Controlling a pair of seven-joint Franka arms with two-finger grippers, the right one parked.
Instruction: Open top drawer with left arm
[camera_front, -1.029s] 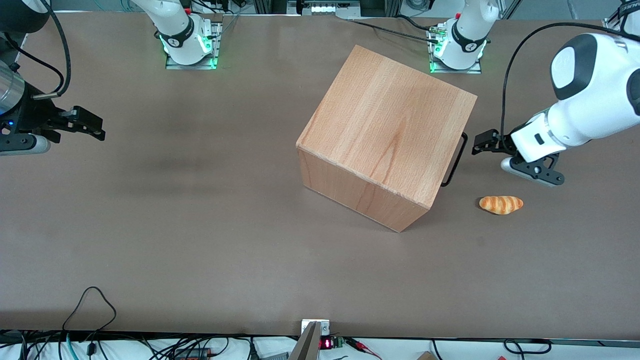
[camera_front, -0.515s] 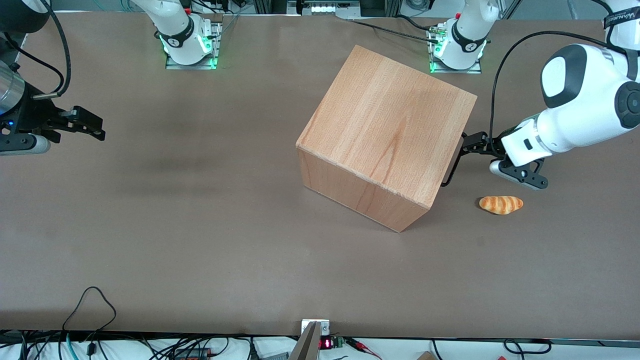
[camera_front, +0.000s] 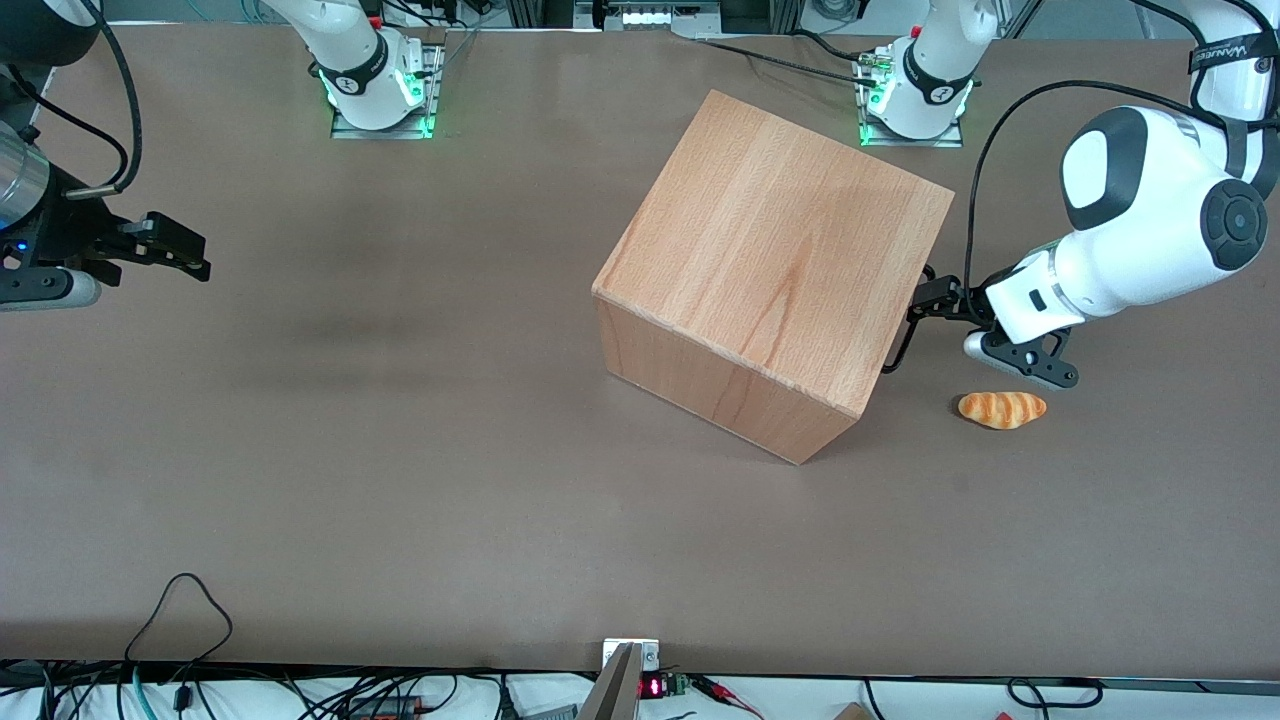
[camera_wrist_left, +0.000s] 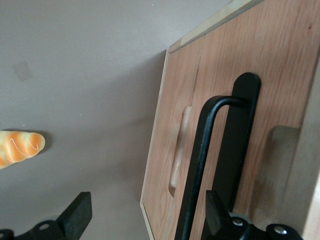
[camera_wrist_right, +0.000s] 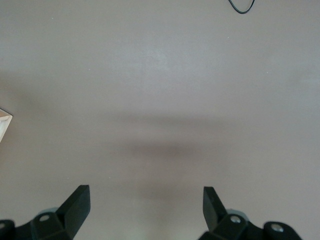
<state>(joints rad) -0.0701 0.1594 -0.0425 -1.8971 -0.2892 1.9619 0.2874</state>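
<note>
The big wooden cube (camera_front: 770, 270) stands mid-table, turned at an angle. The top drawer's front (camera_wrist_left: 280, 60) faces the working arm's end of the table and sits flush, shut. Its slim black bar handle (camera_front: 905, 340) (camera_wrist_left: 200, 165) sticks out from the cube's side. My left arm (camera_front: 1140, 220) reaches in low, with its gripper (camera_front: 922, 300) (camera_wrist_left: 146, 202) open right at the handle. In the left wrist view the bar runs between the two fingers, close to one fingertip (camera_wrist_left: 212, 202), and neither finger touches it. The other fingertip (camera_wrist_left: 80, 207) hangs over bare table.
A small orange-striped bread roll (camera_front: 1002, 408) (camera_wrist_left: 17, 147) lies on the brown table (camera_front: 400, 450), just nearer the front camera than the gripper. The two arm bases (camera_front: 915, 100) stand at the table's edge farthest from the front camera. Cables (camera_front: 180, 610) trail along the near edge.
The left arm has swung in toward the cube. Its gripper went from a hand's width away from the handle to straddling the bar. The cube and the roll have not moved.
</note>
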